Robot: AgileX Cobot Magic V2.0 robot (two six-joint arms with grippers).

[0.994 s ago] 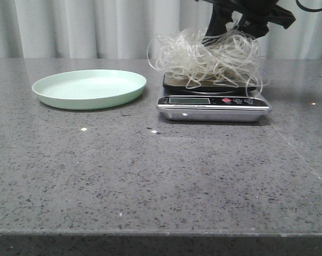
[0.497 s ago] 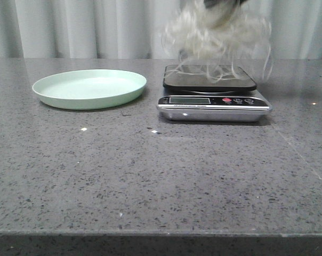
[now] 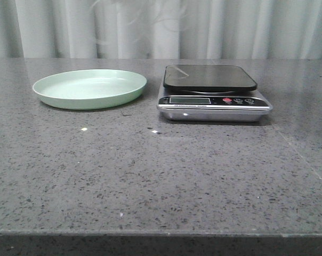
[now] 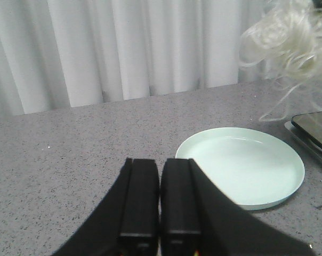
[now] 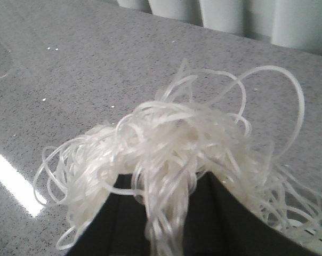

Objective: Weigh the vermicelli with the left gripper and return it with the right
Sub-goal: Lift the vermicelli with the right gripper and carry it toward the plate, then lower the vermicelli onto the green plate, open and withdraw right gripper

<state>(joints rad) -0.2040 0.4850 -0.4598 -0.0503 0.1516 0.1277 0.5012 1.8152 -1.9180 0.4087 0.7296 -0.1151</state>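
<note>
The vermicelli (image 5: 171, 144), a fluffy tangle of whitish glass noodles, hangs in the air, pinched between the black fingers of my right gripper (image 5: 163, 186). It also shows in the left wrist view (image 4: 289, 37), up above the scale. In the front view only faint strands (image 3: 150, 16) blur against the curtain at the top; the right gripper is out of that frame. The pale green plate (image 3: 89, 88) is empty, left of the scale (image 3: 211, 93), whose black platform is bare. My left gripper (image 4: 161, 202) is shut and empty, out of the front view.
A white curtain (image 3: 257, 26) hangs behind the grey speckled table (image 3: 150, 176). The scale's edge (image 4: 315, 128) shows in the left wrist view. A seam runs across the table at the right (image 3: 299, 154).
The vermicelli has been lifted off the scale by the right gripper, up and leftward out of the front view. The scale platform is now bare.
</note>
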